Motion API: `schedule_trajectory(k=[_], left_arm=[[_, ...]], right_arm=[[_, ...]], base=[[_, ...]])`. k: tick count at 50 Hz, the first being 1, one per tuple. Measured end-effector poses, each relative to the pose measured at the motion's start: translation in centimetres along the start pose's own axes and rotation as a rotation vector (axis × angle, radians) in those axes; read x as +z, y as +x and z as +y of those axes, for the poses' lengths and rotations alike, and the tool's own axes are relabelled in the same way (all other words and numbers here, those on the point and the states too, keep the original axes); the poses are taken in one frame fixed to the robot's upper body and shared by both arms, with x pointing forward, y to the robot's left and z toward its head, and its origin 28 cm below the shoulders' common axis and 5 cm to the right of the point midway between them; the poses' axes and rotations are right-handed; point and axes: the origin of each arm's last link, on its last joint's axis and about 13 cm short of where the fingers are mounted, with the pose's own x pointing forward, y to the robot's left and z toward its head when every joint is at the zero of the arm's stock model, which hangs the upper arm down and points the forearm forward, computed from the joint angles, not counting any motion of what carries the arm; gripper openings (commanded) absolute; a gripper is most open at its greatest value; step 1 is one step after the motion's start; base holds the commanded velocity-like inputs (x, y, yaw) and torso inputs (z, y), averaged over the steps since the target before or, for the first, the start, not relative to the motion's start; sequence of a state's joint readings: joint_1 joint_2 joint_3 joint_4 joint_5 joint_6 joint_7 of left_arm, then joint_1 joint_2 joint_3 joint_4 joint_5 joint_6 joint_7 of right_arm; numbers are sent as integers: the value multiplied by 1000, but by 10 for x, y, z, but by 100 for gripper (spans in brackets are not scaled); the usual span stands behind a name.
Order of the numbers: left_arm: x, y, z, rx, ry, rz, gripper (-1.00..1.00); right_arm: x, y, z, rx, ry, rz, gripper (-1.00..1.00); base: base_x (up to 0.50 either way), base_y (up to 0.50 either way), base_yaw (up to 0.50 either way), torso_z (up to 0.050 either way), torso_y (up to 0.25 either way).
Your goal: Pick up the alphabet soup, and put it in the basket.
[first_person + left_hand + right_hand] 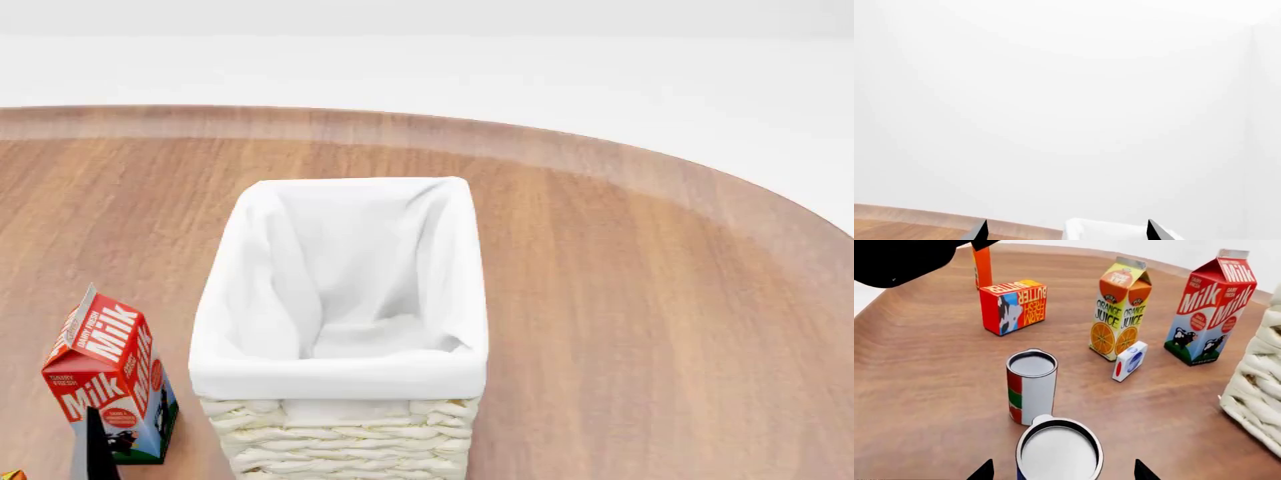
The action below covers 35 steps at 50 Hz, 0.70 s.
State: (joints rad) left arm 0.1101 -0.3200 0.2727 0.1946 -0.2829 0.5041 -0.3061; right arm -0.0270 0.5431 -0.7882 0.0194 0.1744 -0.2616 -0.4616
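Note:
The alphabet soup [1059,452] stands upright on the wooden table. I see its pale silvery top and a sliver of blue label, close under the right wrist camera. My right gripper [1062,471] is open, with one dark fingertip on each side of the can and clear gaps to it. The basket [340,390], cream wicker with a white cloth lining, stands mid-table in the head view; its woven wall [1257,390] also shows in the right wrist view. My left gripper [1067,231] is open and empty, with the basket's white lining [1114,231] beyond its tips. The soup is out of the head view.
A red, white and green can [1031,387] stands just beyond the soup. Further off are a butter box [1013,306], an orange juice carton [1121,310], a small white and blue box [1129,361] and a milk carton [1211,307], which also shows beside the basket [107,375].

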Motion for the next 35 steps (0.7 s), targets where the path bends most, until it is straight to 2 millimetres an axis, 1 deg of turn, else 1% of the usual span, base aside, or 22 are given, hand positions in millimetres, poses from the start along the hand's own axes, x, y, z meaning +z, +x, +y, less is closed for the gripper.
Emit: schedule_trajectory(k=[35], left_arm=[[0,0,0,1,-1,-3,100]], right_arm=[[-2,11,-6,15,-25,50,100]], base=[[0,0,0,0,0]])
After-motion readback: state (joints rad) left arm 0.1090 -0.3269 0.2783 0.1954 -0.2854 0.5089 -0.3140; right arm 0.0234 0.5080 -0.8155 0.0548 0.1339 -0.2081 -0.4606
